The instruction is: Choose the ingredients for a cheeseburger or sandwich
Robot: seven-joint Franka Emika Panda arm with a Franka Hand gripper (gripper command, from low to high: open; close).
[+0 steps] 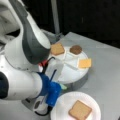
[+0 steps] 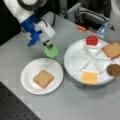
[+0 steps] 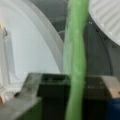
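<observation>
Green disc (image 2: 51, 52) pinched edge-on in gripper (image 2: 48, 45), hanging above grey table (image 2: 75, 105) between paper plate (image 2: 28, 80) and divided tray (image 2: 75, 67). In a front view, almost hidden behind arm, only a green sliver (image 1: 63, 87) showing. Close up in wrist view, disc (image 3: 75, 62) a wavy vertical strip, tray wall (image 3: 32, 50) left, plate rim (image 3: 107, 17) upper right. Dark background beyond table. On plate, one toast (image 2: 43, 78). In tray: toast (image 2: 112, 50), red disc (image 2: 92, 40), brown patty (image 2: 113, 70), cheese (image 2: 89, 77).
</observation>
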